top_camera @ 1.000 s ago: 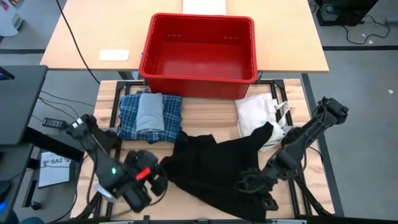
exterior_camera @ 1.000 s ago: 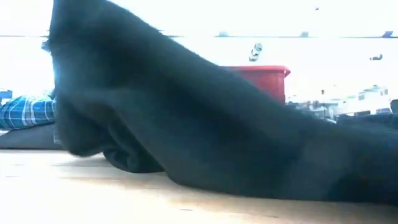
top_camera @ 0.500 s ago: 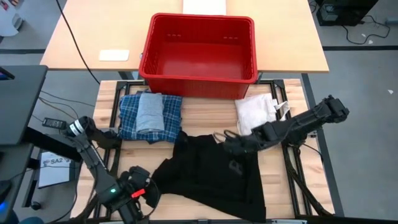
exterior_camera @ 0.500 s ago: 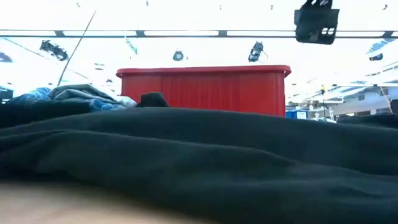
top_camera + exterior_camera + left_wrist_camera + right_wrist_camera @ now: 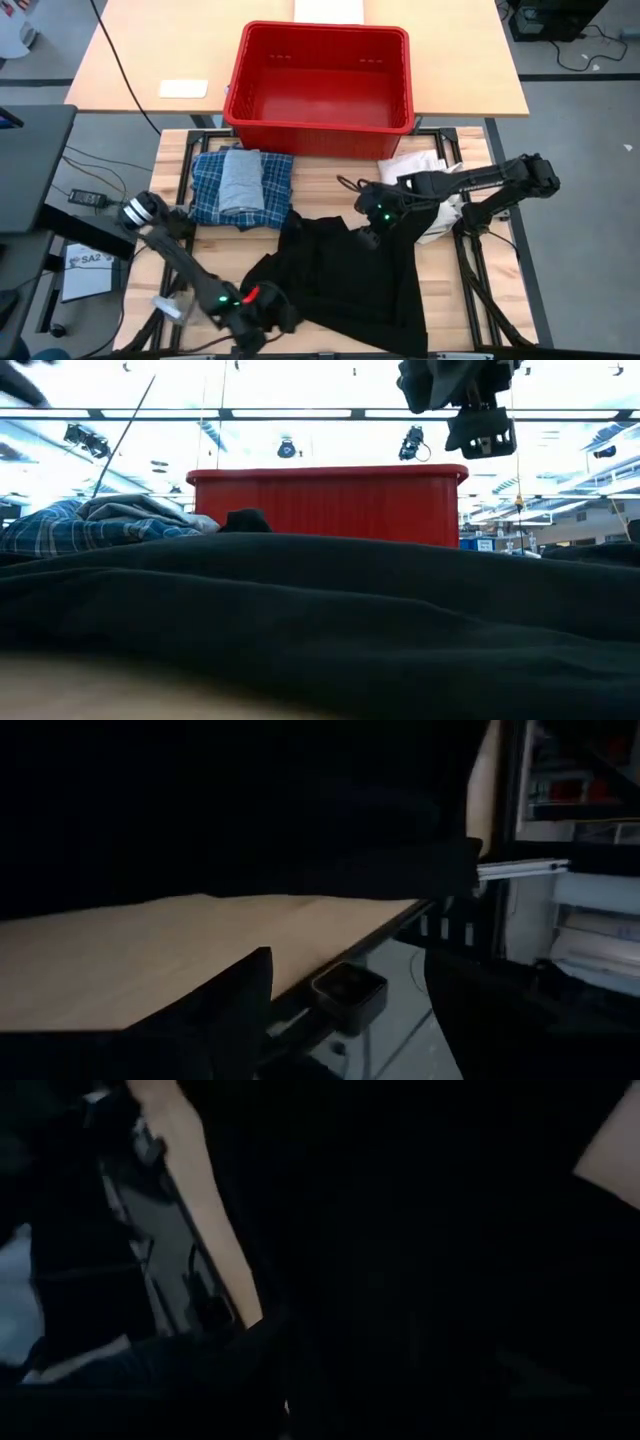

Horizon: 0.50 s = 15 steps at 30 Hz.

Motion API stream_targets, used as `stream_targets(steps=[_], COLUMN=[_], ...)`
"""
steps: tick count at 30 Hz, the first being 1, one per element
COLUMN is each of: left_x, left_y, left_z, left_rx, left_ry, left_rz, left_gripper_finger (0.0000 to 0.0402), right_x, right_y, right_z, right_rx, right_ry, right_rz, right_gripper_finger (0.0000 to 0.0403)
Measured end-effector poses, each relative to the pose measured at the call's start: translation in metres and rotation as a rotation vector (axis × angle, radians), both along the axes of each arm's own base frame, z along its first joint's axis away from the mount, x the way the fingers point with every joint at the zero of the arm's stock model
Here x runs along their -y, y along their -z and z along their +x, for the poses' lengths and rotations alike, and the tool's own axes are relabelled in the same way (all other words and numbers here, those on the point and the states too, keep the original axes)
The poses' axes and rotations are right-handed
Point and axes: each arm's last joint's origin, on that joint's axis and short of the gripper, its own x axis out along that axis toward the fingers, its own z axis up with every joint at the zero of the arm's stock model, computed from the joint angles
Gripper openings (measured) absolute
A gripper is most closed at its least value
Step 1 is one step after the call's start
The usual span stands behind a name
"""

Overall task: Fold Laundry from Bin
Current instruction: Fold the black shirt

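Black piece (image 5: 345,285) lies under right pincer (image 5: 368,236).

The bin (image 5: 318,75) is glossy red plastic with ribbed walls. In front of it, the table (image 5: 330,185) is pale, matt wooden slats. On it, the black garment (image 5: 340,275) is soft, matt cloth, and the plaid shirt (image 5: 205,190) is thin woven cloth. Right of the shirt, the white bag (image 5: 405,175) is crumpled cloth.
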Motion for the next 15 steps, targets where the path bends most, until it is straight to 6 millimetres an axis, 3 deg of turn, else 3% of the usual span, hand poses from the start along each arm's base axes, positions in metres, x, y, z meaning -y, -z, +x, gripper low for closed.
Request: stream_targets(steps=[6,10,15], left_x=[-0.005,-0.013,-0.029], left_y=[0.038,0.045,0.068], left_z=[0.04,0.073,0.097], left_rx=[-0.08,-0.089,-0.27], left_ry=[0.022,0.014,0.038], left_rz=[-0.127,-0.208,-0.277], left_gripper_finger=[0.0256,0.0254,0.0253], right_x=[0.016,0.026,0.04], right_y=[-0.001,-0.004,-0.014], right_z=[-0.013,-0.031,-0.055], right_rx=[-0.018,-0.043,-0.041], right_ry=[-0.161,-0.276,-0.356], right_rz=[0.007,-0.075,-0.201], right_gripper_finger=[0.0204,0.0204,0.0204])
